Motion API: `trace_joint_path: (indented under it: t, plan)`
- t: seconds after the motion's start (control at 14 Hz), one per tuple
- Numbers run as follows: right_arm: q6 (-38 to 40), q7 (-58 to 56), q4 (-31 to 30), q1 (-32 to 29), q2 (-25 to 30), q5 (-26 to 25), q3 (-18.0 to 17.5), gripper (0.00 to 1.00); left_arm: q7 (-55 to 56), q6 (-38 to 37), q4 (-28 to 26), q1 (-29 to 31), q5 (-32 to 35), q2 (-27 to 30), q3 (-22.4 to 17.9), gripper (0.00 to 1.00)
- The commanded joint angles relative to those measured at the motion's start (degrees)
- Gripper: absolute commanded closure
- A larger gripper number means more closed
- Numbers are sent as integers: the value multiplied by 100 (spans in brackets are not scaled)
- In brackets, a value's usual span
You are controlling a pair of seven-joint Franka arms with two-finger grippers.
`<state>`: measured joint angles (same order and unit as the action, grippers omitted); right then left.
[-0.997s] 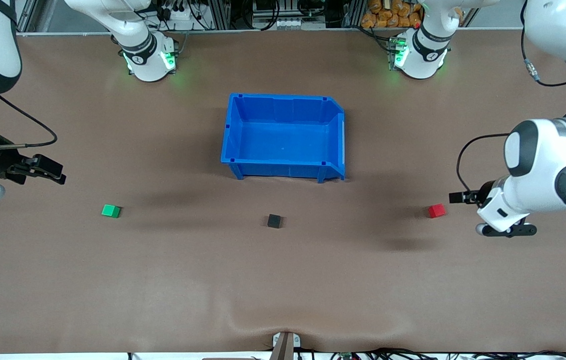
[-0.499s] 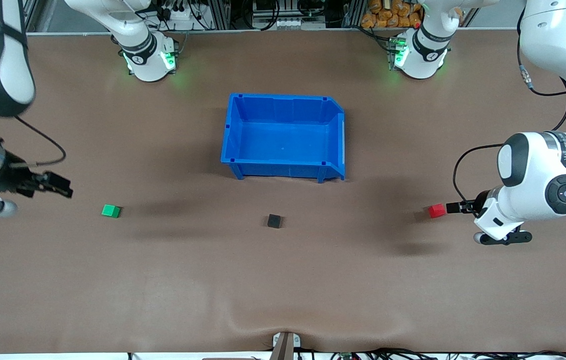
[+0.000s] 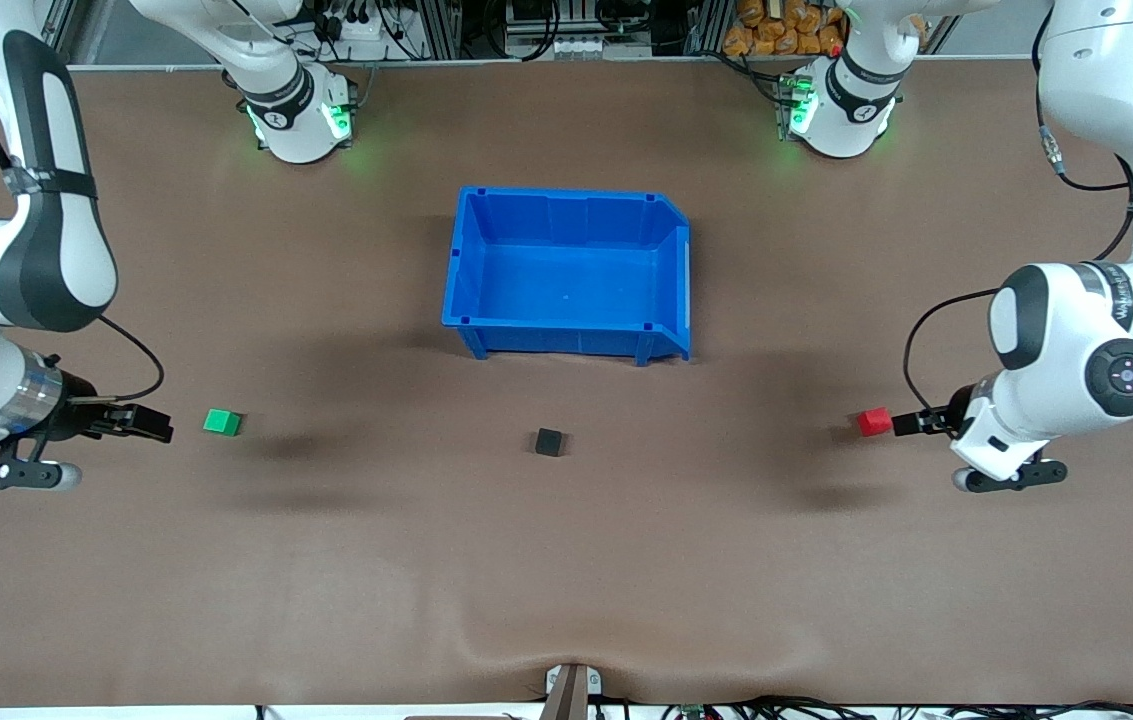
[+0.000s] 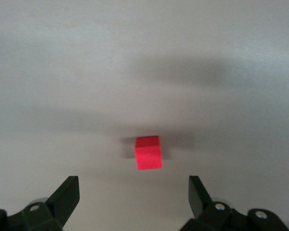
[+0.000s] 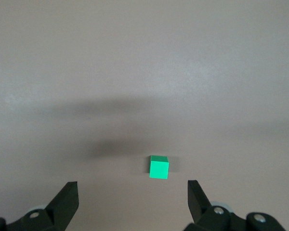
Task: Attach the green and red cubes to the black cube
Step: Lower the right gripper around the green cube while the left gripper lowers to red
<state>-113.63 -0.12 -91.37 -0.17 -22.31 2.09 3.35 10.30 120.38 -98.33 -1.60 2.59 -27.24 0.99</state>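
The small black cube (image 3: 548,441) lies on the brown table, nearer to the front camera than the blue bin. The green cube (image 3: 221,422) (image 5: 159,167) sits toward the right arm's end of the table. My right gripper (image 3: 164,428) (image 5: 133,196) stands open above it, high over the table, not touching it. The red cube (image 3: 873,422) (image 4: 148,153) sits toward the left arm's end. My left gripper (image 3: 901,424) (image 4: 134,192) is open well above it, with nothing between its fingers.
An empty blue bin (image 3: 456,300) stands mid-table, farther from the front camera than the black cube. The two arm bases (image 3: 298,115) (image 3: 836,110) stand along the table's back edge. A small fixture (image 3: 571,688) sits at the front edge.
Both arms have come down and moved inward: the right gripper toward the green cube, the left gripper toward the red cube. The cubes have not moved.
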Motion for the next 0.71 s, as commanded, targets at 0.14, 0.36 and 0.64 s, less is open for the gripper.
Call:
trace_joint_path:
  t: [0.14, 0.36, 0.64]
  plan:
    - [-158, -14, 58, 130, -553, -15, -45, 0, 253, 520, -494, -43, 31, 96, 6, 0]
    - [-440, -58, -108, 131, -879, 37, -54, 0, 271, 1134, -915, -16, 22, 43, 6, 0]
    - [-1744, -234, -1177, -71, -1013, 46, -63, 0, 631, 1436, -1074, -25, 31, -123, -3, 0]
